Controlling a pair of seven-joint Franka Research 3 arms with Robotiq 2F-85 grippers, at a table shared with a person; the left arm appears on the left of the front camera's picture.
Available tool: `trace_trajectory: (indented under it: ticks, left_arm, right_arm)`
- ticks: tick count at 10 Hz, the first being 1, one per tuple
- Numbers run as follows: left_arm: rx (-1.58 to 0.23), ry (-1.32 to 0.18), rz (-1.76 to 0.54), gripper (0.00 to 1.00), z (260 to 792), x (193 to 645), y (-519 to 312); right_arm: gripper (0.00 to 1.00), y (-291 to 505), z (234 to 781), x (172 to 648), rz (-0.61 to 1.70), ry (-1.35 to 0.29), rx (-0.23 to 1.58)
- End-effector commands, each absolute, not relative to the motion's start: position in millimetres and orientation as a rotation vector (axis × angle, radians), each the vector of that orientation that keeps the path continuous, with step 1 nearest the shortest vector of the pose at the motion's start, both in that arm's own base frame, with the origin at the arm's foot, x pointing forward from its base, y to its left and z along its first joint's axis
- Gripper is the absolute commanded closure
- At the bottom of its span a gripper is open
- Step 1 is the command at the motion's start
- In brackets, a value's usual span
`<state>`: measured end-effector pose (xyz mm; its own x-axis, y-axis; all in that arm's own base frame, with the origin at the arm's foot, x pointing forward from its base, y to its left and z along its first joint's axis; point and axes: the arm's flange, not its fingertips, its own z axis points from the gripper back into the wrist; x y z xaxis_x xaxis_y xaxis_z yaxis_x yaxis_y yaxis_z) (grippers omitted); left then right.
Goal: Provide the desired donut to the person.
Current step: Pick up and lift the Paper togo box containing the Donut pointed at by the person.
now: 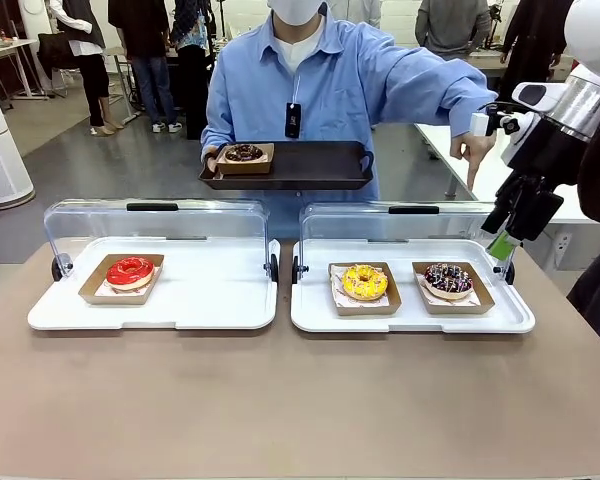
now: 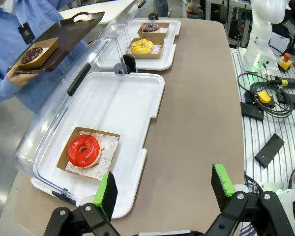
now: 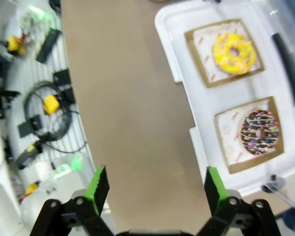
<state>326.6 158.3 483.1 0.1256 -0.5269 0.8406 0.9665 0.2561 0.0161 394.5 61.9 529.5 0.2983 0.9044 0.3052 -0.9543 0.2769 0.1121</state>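
Here the left hand (image 2: 164, 187) and right hand (image 3: 156, 183) gape empty; the chocolate donut (image 3: 258, 132) carries coloured sprinkles.

Bright, even; rt wrist blurred

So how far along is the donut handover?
Done: one chocolate donut already sits on the tray the person holds. In hand: the person's finger points down toward the right-side case, and the robot's right hand hangs open beside it, holding nothing. Left: picking the wanted one, whether the sprinkled donut, yellow donut or red donut, and delivering it; the left hand is open too.
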Motion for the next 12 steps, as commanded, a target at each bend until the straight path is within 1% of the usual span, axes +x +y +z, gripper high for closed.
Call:
trace_trajectory:
  ticks: [1,3,6,7,9,11,12]
  left_arm:
    - [-0.639,-0.862,-1.183,0.00,484,327,159]
    - [-0.639,-0.862,-1.183,0.00,484,327,159]
    - [-0.639,-0.862,-1.183,0.00,484,327,159]
    - [-0.639,-0.862,-1.183,0.00,484,327,159]
    - [-0.639,-0.862,-1.183,0.00,484,327,159]
    - [-0.639,-0.862,-1.183,0.00,484,327,159]
    - [-0.639,-0.862,-1.183,0.00,484,327,159]
  right_arm:
    - [0.00,83,525,386,1.325,-0.154,0.095]
    - [0.00,110,500,393,1.377,-0.129,-0.024]
    - [0.00,125,447,411,1.423,-0.098,-0.013]
    - [0.00,128,428,414,1.465,-0.105,-0.087]
    - [0.00,131,400,416,1.530,-0.103,-0.149]
    - [0.00,128,378,418,1.541,-0.107,-0.145]
    - [0.00,124,378,418,1.538,-0.105,-0.115]
